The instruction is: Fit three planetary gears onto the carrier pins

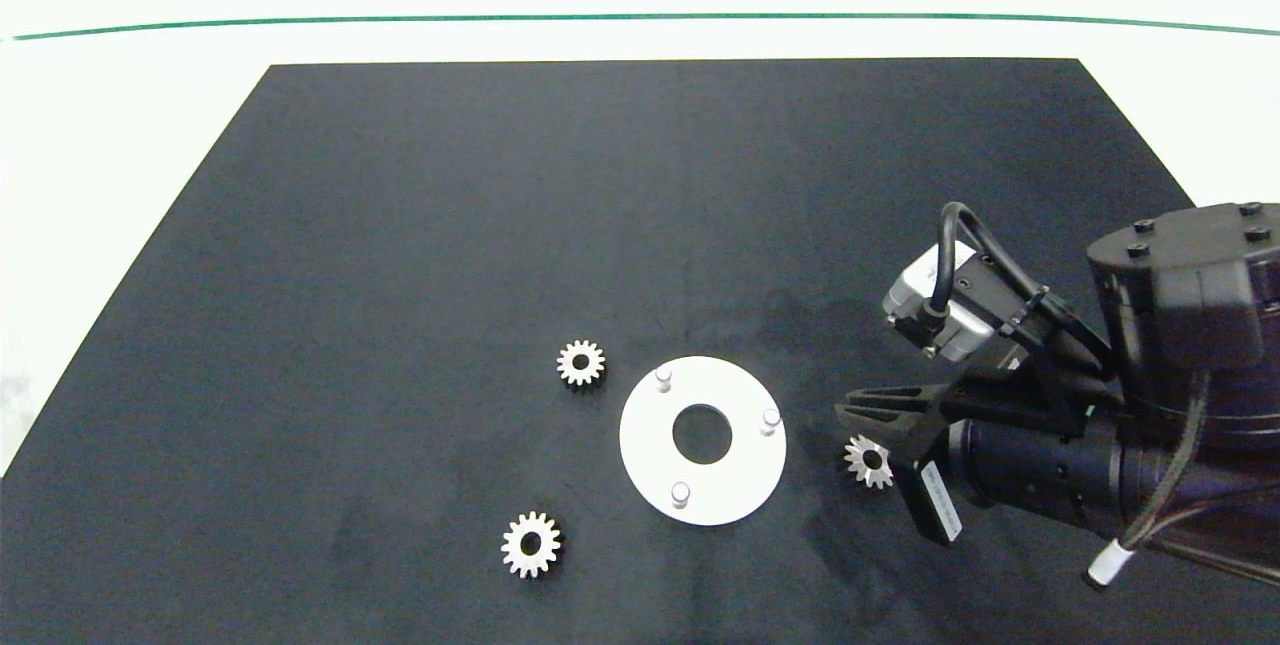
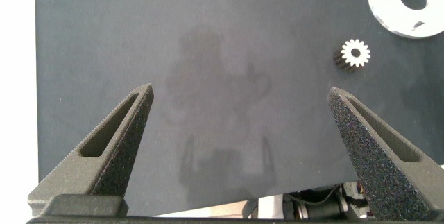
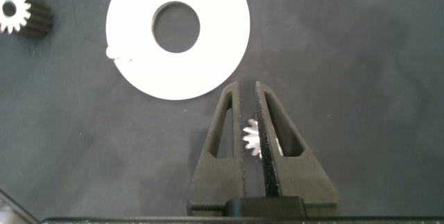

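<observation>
Just right of the disc (image 1: 702, 440), your right gripper (image 3: 251, 137) hovers over a gear (image 3: 252, 138) lying flat; tilted, it could jam on a pin (image 1: 770, 419).

Head cam looks down from above over the whole desk (image 1: 400, 225). 2 wrist cams sit low, close to it. All 3 share the white disc (image 1: 740, 485) (image 2: 388, 9) (image 3: 222, 50).
</observation>
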`<state>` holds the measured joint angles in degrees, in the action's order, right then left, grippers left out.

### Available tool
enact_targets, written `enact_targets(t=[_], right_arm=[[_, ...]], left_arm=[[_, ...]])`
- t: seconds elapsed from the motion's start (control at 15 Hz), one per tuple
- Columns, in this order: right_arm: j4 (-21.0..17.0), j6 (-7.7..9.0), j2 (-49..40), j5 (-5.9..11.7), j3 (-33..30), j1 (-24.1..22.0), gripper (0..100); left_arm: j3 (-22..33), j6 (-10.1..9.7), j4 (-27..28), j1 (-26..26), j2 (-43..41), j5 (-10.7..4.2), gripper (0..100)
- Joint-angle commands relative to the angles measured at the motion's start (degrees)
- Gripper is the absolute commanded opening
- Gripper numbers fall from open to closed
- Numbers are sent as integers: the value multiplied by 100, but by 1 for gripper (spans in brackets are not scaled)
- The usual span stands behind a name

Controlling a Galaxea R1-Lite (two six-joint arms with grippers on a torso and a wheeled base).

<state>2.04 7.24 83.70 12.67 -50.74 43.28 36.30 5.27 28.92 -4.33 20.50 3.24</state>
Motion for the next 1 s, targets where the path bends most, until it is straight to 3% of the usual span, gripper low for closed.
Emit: enact_targets(t=[0.07,0.27,0.33,1.0], right_arm=[[-37,23,15,17,38,-12,16],[-168,23,-135,8,222,-206,16],[-168,14,-179,8,257,-241,100],[-116,-47,-170,-36,758,-399,100]], left_arm=[[35,-26,18,-7,50,1,100],[17,-26,18,-24,41,1,100],[17,-26,26,-15,41,1,100],[0,-34,26,-15,-11,1,100]])
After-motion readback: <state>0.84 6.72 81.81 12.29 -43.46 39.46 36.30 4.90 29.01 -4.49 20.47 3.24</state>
